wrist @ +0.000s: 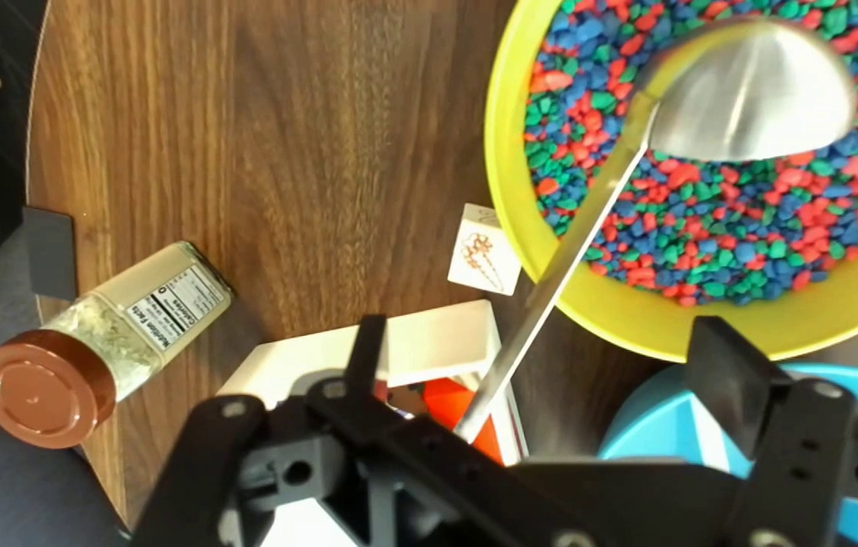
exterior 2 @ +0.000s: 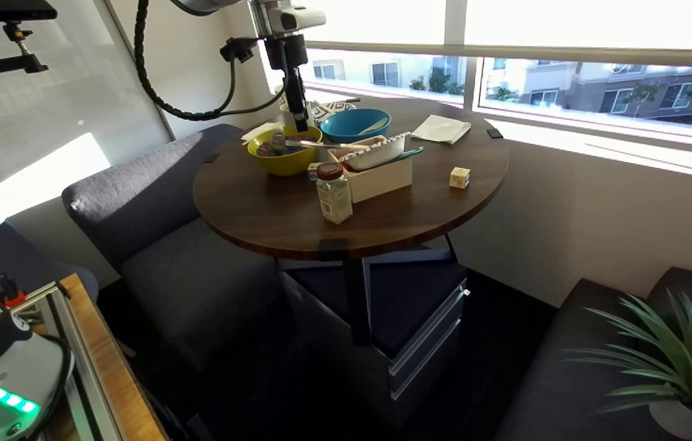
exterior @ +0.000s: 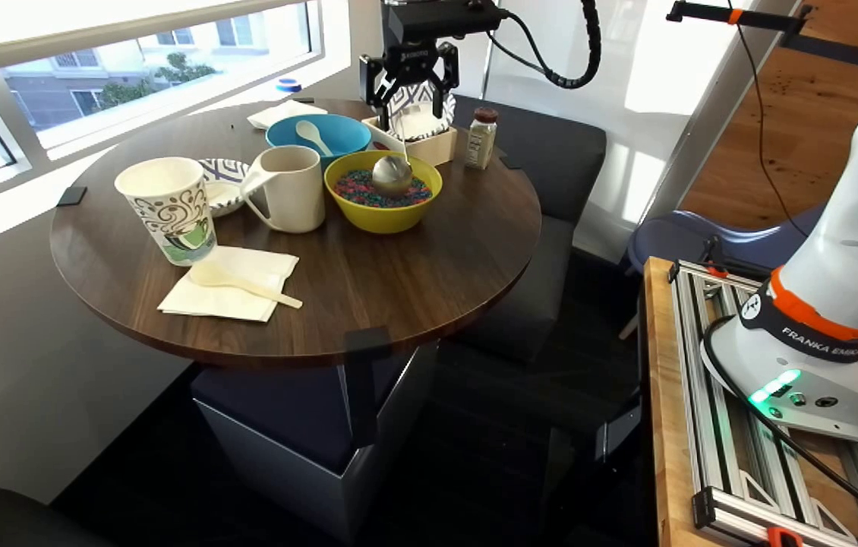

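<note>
My gripper stands open above the table, its black fingers wide apart and nothing gripped. In an exterior view the gripper points down, close to the yellow bowl and the wooden box. A metal ladle rests head-down in the yellow bowl, on red, blue and green pebbles. Its handle slants across the bowl's rim toward the wooden box, passing through the gap between the fingers as the wrist view sees it. The handle's far end is hidden behind the gripper.
Beside the yellow bowl are a blue bowl with a spoon and a small block. A spice jar stands by the box, which holds a patterned paper bowl. A mug, paper cup and napkin share the table.
</note>
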Action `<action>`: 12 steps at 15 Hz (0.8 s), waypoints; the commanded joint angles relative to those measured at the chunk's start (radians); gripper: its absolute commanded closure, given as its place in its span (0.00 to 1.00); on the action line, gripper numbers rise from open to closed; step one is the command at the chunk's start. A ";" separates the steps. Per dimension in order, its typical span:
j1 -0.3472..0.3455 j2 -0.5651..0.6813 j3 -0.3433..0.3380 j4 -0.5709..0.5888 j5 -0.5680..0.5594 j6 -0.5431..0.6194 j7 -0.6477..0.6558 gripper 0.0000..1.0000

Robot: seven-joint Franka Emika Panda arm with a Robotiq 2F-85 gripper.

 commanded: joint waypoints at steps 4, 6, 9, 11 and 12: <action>0.021 0.032 -0.018 0.036 -0.017 -0.044 0.065 0.00; 0.024 0.047 -0.019 0.049 -0.023 -0.077 0.091 0.00; 0.028 0.076 -0.018 0.077 -0.012 -0.126 0.114 0.00; 0.033 0.096 -0.018 0.096 -0.012 -0.148 0.125 0.07; 0.034 0.105 -0.018 0.106 -0.009 -0.162 0.128 0.17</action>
